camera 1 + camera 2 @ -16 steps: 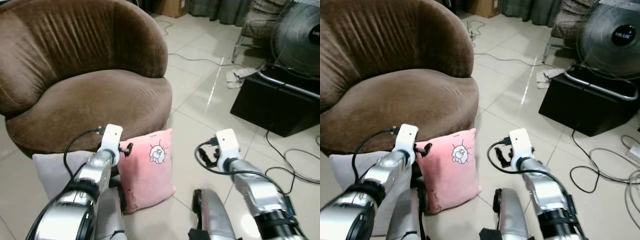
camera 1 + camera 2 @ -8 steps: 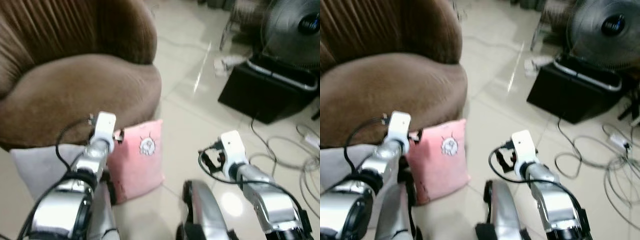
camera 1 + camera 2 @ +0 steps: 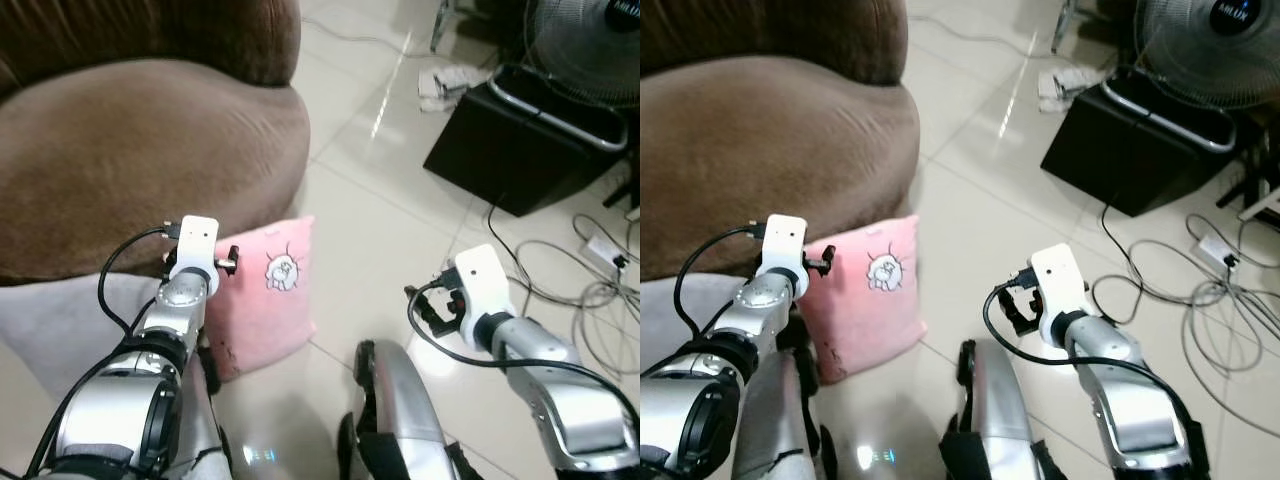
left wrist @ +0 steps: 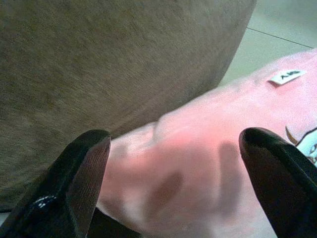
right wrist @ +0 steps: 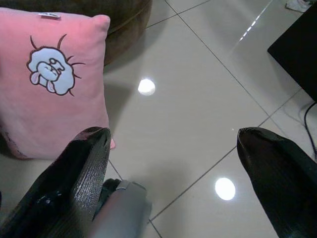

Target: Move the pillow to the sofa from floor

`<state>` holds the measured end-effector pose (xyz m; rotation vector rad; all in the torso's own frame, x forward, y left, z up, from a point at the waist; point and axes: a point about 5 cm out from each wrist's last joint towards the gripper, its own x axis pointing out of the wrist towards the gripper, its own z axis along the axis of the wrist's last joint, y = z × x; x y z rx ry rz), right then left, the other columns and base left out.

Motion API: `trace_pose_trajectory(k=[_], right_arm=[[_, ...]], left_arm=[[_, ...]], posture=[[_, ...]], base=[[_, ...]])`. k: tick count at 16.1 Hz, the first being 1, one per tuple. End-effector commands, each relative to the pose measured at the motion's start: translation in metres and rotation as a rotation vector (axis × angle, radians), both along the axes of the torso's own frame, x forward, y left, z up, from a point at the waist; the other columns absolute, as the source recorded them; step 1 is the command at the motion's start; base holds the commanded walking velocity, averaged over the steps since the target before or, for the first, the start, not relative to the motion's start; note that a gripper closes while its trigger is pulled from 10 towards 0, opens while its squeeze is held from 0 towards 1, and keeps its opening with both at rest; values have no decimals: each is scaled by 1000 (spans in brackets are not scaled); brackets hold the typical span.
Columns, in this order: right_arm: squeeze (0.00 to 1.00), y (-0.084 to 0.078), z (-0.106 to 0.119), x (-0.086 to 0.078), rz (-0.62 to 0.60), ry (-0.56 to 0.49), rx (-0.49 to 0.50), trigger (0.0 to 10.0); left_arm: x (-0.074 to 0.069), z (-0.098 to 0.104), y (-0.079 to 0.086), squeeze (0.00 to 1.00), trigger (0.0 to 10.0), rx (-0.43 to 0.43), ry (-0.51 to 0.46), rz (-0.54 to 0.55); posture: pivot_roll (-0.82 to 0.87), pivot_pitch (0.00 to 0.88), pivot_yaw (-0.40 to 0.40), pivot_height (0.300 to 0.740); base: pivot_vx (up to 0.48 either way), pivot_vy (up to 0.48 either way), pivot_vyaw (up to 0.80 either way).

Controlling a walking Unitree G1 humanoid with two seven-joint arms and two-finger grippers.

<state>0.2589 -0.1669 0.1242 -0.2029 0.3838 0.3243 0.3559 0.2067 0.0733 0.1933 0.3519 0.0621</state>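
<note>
Two silver arms reach forward in the head views, over a pale tiled floor point(image 3: 370, 190). Between them, a pink pillow point(image 3: 268, 305) with a small cartoon patch stands upright on the floor, leaning against the front of a brown sofa point(image 3: 130, 150). A grey pillow point(image 3: 70, 320) lies beside it. A black box point(image 3: 510, 150), a fan point(image 3: 1210, 40) and loose cables point(image 3: 1200, 300) sit off to the right. From the left wrist, the left pincer point(image 4: 183, 183) is spread wide, just beside the pink pillow's upper corner, sofa behind. From the right wrist, the right pincer point(image 5: 173, 178) is also spread wide above bare tiles, the pillow apart from it.
</note>
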Motion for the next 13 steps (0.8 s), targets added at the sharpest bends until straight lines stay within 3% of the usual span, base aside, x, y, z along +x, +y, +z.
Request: trace_pose_trajectory(k=[1,8,11,13], right_arm=[[0,-2,4,-7,3,10,-3,10000],[0,-3,22,-22,6,-13,-9,10000],[0,0,24,-31,6,0,-7,10000],[0,0,15,-41,58,65,-51,10000]], left_arm=[[1,1,-4,0,10000,-5,1,-12],[-3,-7,-3,0,10000,56,55,-34],[-4,-10,-2,0,10000,160,101,-88],[-5,-9,2,0,10000,295,116,-127]], posture=[[-223,263,-195,531],[-253,250,-203,531],[-271,236,-196,531],[-277,230,-192,531]], base=[[0,0,0],[0,0,0],[0,0,0],[0,0,0]])
